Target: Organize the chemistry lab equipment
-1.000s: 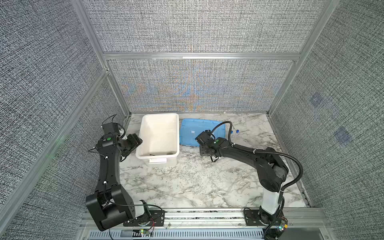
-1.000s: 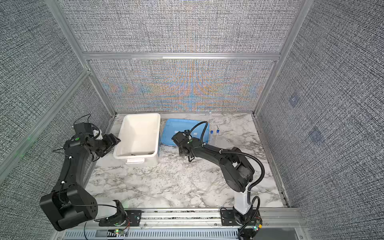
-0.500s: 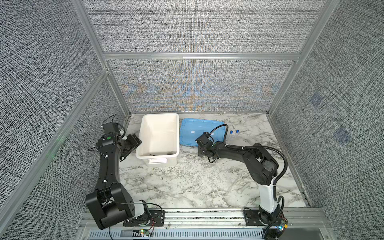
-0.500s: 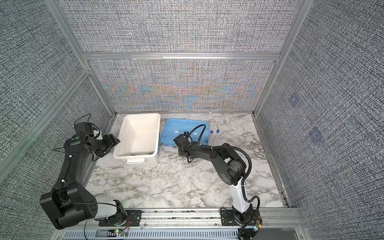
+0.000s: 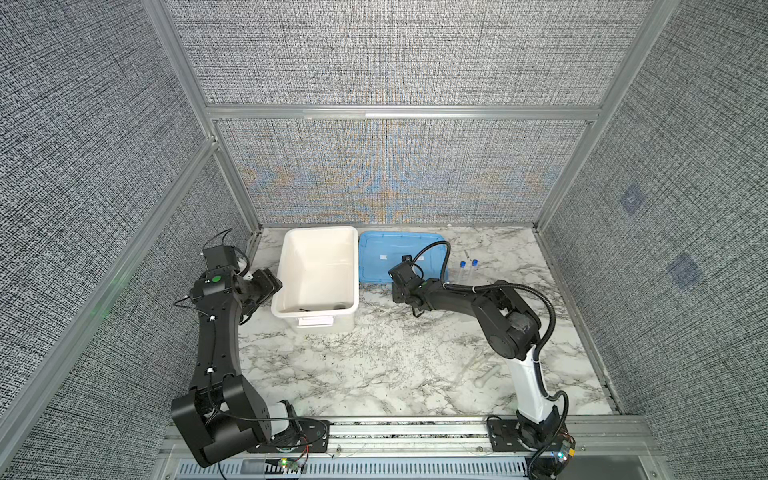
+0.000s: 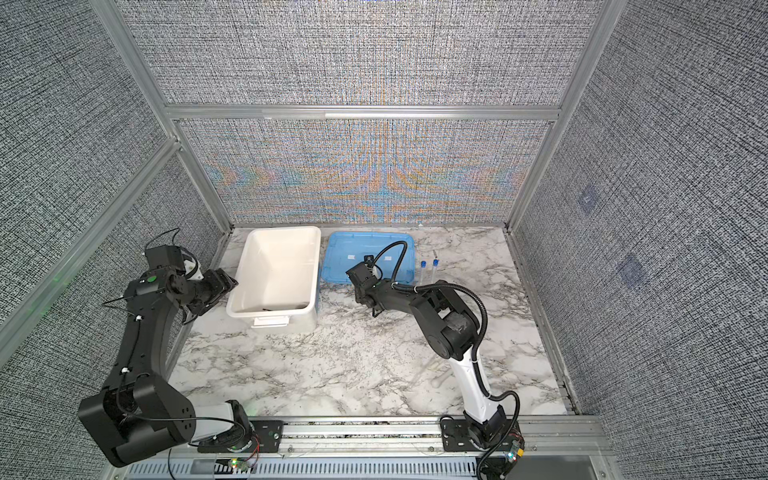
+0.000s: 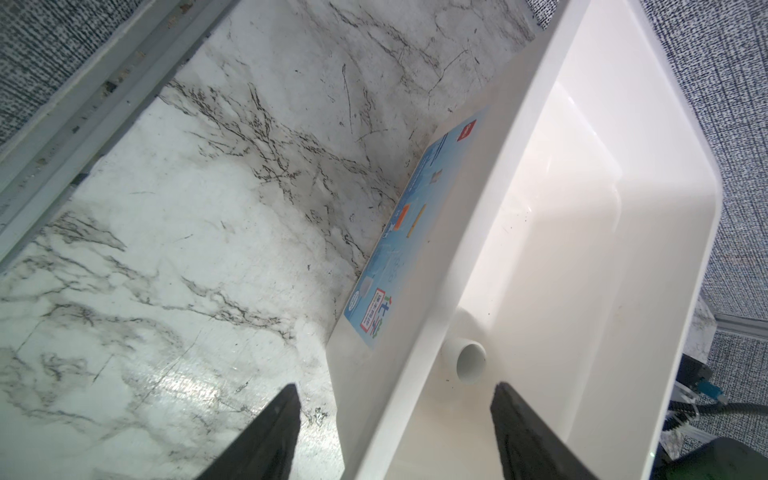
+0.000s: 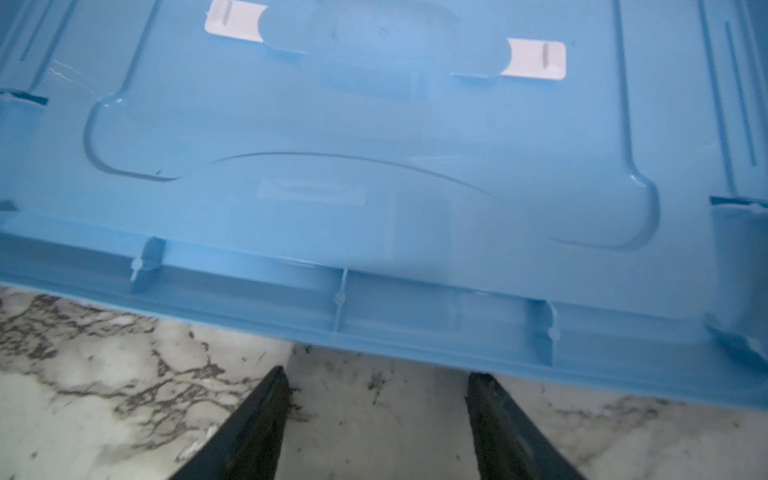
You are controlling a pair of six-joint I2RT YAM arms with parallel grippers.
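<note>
Top view: looks partly done. The tweezers (image 5: 305,309) already lie in the glossy white tub (image 5: 286,266), but two blue-capped tubes (image 5: 461,272) right of the blue lid (image 5: 382,249) and some clear pieces (image 5: 484,376) lower right are still on the marble bench (image 5: 374,365).

Left wrist view: the left end effector (image 7: 395,388) is spread and empty, straddling the tub rim, with a small white cylinder (image 7: 467,357) inside.

Right wrist view: the right end effector (image 8: 376,374) is released and empty, just short of the ribbed, blue lid.

The left arm (image 5: 218,332) is finished in black and marked with a green dot (image 5: 215,280); the right arm (image 5: 453,297) is trailed by a ribbed black cable (image 5: 552,316).
</note>
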